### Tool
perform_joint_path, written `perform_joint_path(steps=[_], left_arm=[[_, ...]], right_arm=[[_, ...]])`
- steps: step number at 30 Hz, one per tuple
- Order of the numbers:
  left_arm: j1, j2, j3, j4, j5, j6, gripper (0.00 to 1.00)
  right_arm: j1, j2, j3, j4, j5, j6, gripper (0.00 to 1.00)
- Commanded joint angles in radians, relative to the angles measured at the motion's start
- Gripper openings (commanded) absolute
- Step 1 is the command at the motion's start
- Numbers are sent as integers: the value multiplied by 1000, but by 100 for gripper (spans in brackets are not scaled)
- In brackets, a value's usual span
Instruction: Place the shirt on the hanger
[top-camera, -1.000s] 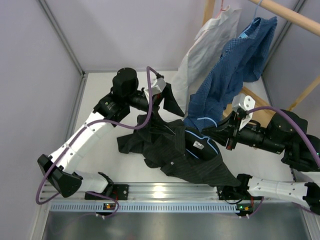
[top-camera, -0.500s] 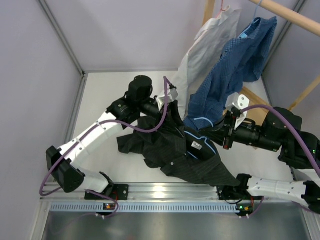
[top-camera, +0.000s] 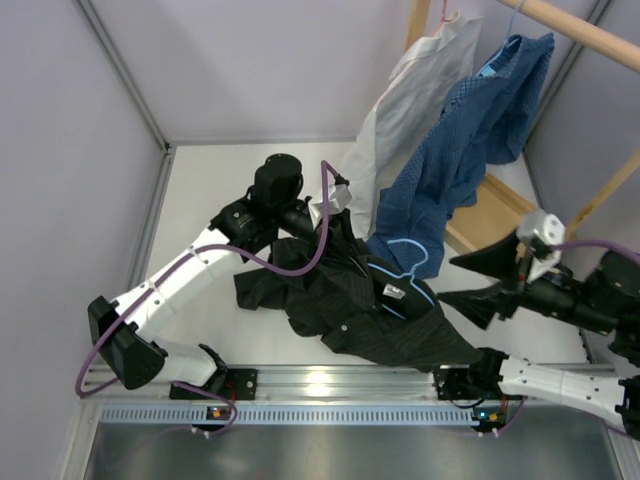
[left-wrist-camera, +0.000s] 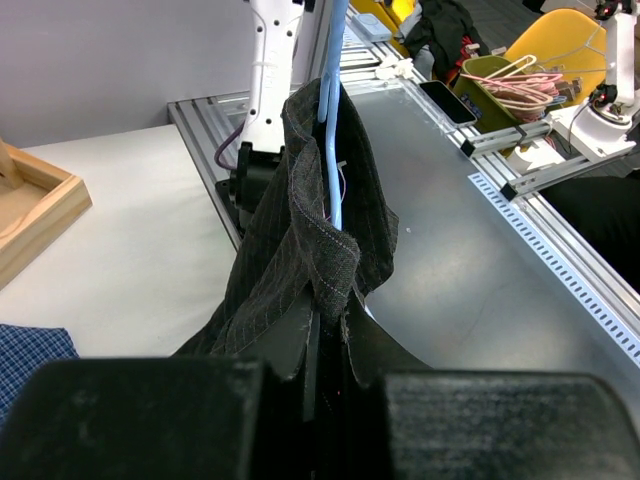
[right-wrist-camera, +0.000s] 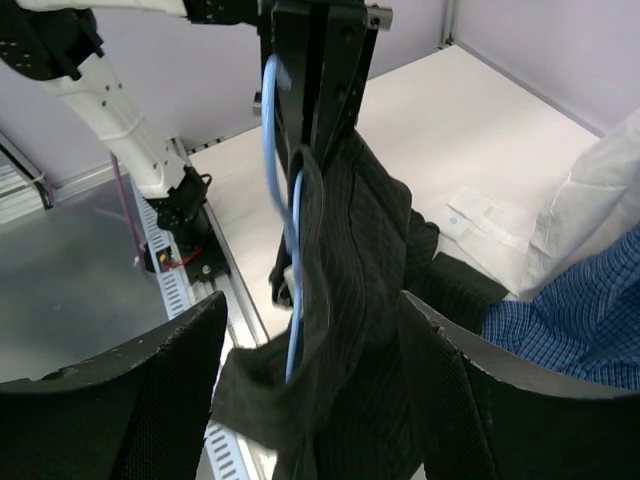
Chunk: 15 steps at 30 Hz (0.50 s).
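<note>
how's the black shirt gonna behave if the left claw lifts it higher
Probably floppy: the shirt drapes in folds from the left claw and pools on the table. Likely light, since one pinch holds it up. It may slide along the thin hanger, whose wire looks smooth.

Robotics laboratory test cell: grey partition walls (top-camera: 250, 70), aluminium rail (top-camera: 330, 384) edging a white desk (top-camera: 195, 180), bin of hangers (left-wrist-camera: 478, 90) nearby.

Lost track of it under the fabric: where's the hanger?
Top view, centre: the hanger sits inside the shirt, its hook poking out beside the blue shirt.
</note>
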Motion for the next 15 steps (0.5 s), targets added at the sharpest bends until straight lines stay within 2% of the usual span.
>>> perform_joint_path(steps=[1,3,6,15], left_arm=[[6,-40,-6,33,49,17,0],[7,-37,2,33,52,10,0],[7,-33,13,33,63,2,0],[9,-31,16,31,78,-18,0]], right_arm=[[2,-138,-38,-149,-8,45,66],[2,-199,-96,-177,-104,67,65],[1,-255,-167,-177,-154,85,66],[1,-188,-265,-56,-126,13,67]])
